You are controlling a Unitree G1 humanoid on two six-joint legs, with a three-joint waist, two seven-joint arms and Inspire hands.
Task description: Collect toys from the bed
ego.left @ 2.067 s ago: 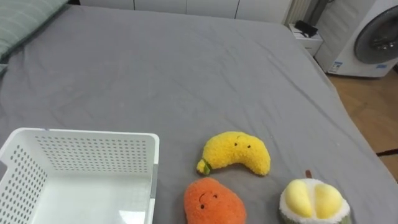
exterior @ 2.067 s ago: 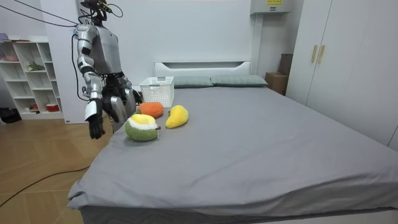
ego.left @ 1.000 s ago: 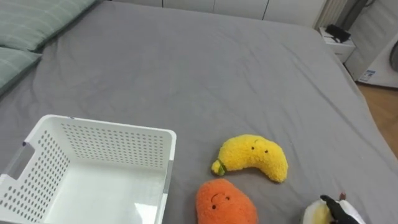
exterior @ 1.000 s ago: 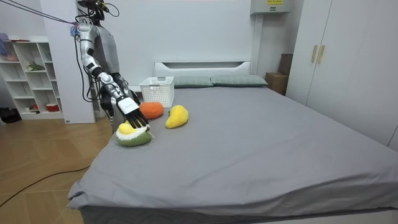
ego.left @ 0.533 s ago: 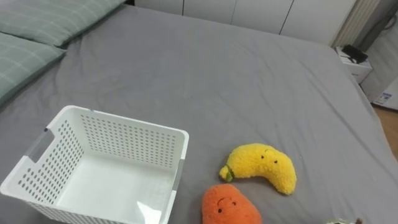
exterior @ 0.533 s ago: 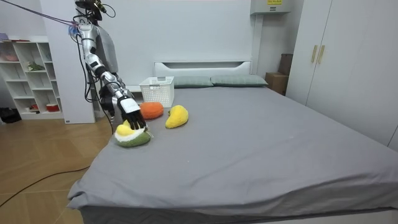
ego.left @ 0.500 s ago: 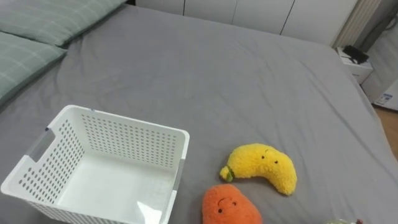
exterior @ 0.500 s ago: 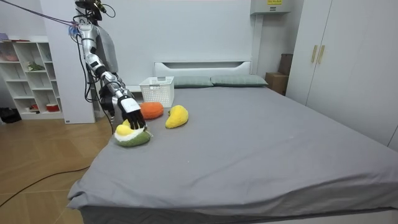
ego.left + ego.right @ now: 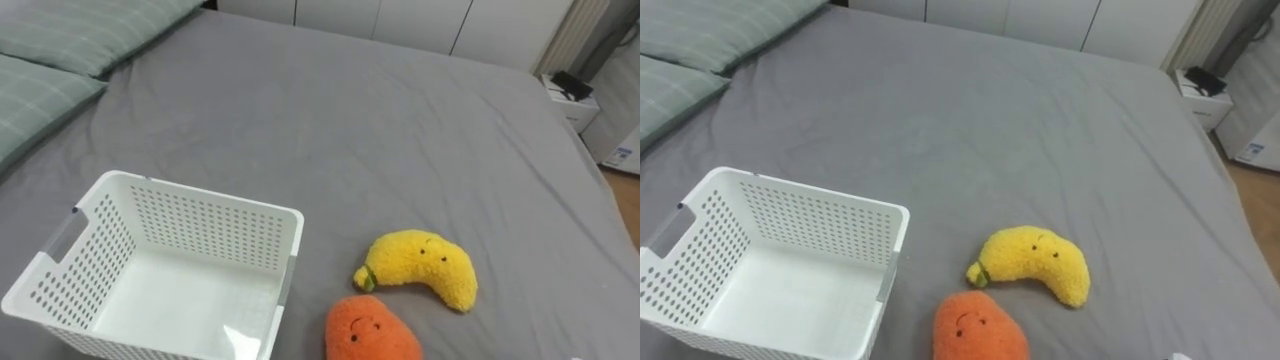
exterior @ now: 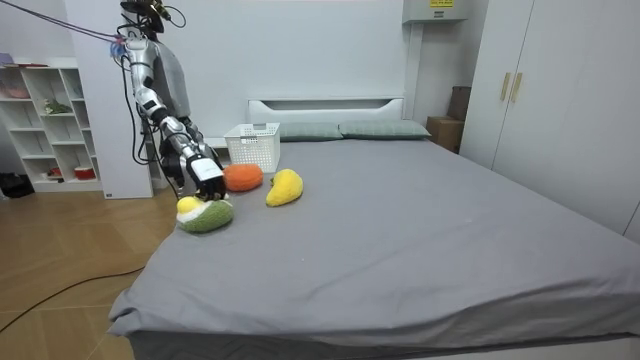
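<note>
A green-and-yellow plush fruit (image 10: 204, 215) lies at the bed's left edge in the room view. My right hand (image 10: 209, 186) rests on top of it, fingers curled down onto it. A yellow banana plush (image 9: 420, 268) and an orange plush (image 9: 370, 330) with a small face lie side by side on the grey bedcover (image 9: 380, 140). To their left stands a white perforated basket (image 9: 190, 215) with nothing in it. In the room view I stand at the bedside, on the room view's left, with my right arm stretched down to the toy.
Striped grey-green pillows (image 9: 60, 40) lie at the head of the bed, beyond the basket. A small white nightstand (image 9: 565, 88) stands past the bed's far side. White shelves (image 10: 50, 120) are behind me and a wardrobe (image 10: 560, 110) is at the room view's right.
My right hand's fingers have curled down onto the green-and-yellow plush. The toy has shifted a little toward the bed's edge. The other toys and the basket stay put.
</note>
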